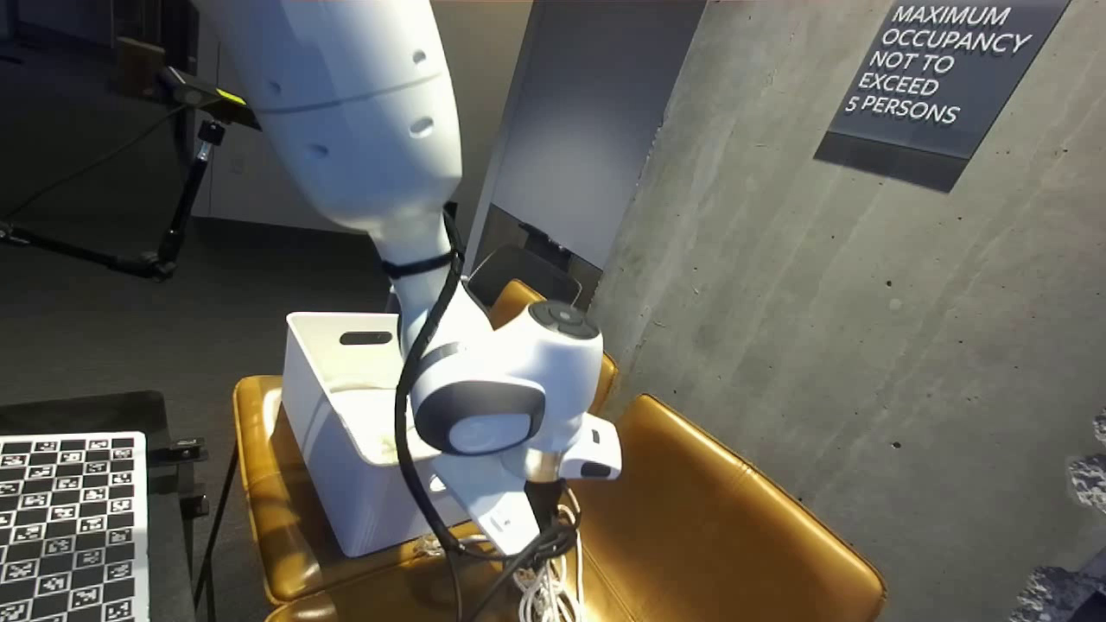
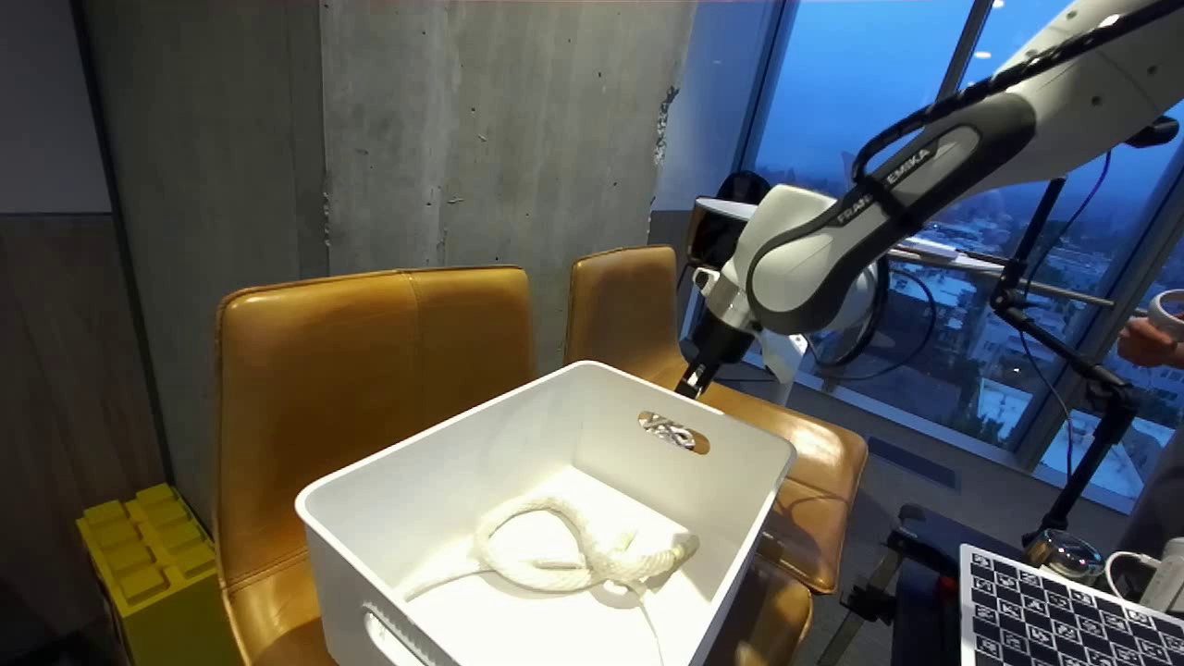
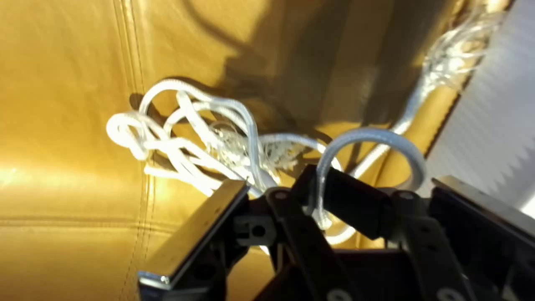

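Gripper closed tight, pinching strand of white cord — slack loop arching up right of tips in wrist view. Rest of cord tangled below gripper on tan seat, stretching leftward; white bin near, to gripper's right.

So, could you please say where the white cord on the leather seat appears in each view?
In an exterior view: white cord at the bottom edge, near the middle.
In an exterior view: white cord glimpsed through the handle slot of the white bin, right of centre.
In the wrist view: white cord across the middle.
Shared landmark: the white bin.
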You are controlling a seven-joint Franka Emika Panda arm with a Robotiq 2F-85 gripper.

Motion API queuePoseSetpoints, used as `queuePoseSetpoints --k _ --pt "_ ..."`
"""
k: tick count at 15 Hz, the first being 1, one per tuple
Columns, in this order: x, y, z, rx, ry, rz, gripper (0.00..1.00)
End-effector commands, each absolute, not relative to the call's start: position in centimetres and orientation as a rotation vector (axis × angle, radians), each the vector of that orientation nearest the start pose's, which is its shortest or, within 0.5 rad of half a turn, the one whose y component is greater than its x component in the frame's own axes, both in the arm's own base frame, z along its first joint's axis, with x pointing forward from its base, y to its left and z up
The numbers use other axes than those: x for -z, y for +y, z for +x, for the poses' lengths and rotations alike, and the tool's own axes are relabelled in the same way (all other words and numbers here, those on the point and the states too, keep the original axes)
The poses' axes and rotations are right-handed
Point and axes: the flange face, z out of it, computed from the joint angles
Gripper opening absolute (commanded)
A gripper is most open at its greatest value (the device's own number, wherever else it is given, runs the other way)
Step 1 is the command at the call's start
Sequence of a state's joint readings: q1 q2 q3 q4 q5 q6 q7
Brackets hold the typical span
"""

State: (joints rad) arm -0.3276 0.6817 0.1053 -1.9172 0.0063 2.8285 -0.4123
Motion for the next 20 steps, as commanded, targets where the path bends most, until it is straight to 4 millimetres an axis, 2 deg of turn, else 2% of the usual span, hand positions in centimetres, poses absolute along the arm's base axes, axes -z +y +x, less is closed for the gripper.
queuePoseSetpoints --k 1,3,7,12,15,20 --pt "-23.8 -11.9 60.6 0.409 -0.358 -3.139 0.02" --pt "-28.4 -11.0 60.0 0.453 -0.388 -3.143 0.02" --pt "-35.8 -10.9 59.9 0.515 -0.387 -3.140 0.02" --pt "-42.5 -10.0 59.6 0.592 -0.385 -3.126 0.02" --pt "-47.6 -7.3 59.3 0.698 -0.436 -3.107 0.02" --pt "-59.5 -0.1 59.0 0.947 -0.554 -3.029 0.02"
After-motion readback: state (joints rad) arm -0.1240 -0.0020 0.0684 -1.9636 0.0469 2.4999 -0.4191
